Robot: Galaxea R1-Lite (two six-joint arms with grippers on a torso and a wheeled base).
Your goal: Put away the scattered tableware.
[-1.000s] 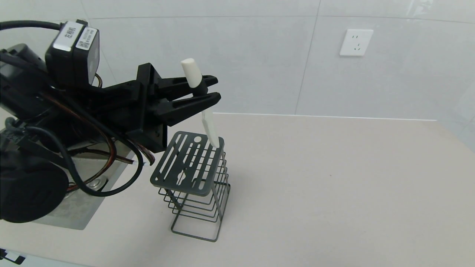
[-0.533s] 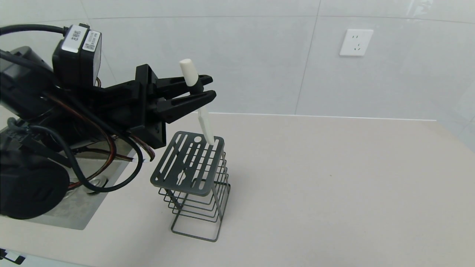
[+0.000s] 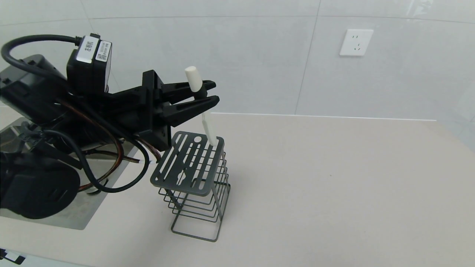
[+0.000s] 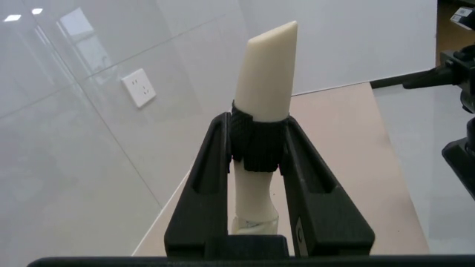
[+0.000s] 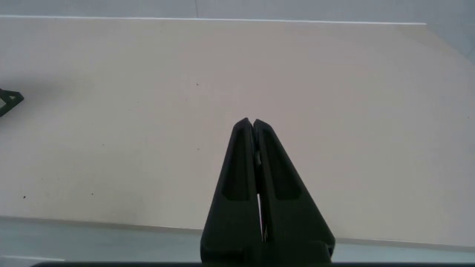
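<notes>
Currently left gripper [image 3: 212, 92] clamped on the white utensil [image 3: 193, 77] just below its handle; utensil near upright, slightly tilted; its lower tip is still above the far corner of the slotted top plate [image 3: 188, 163] of the wire rack [image 3: 218, 204] on the counter [image 3: 334, 178]; whether the tip lines up with a slot, cannot tell. Judgement: insertion step; square the blade to the slot, lower straight and slow, release only once the rack carries it; side load could tip the light rack. Right gripper [image 5: 253, 133] pinched shut, empty, over the counter.
</notes>
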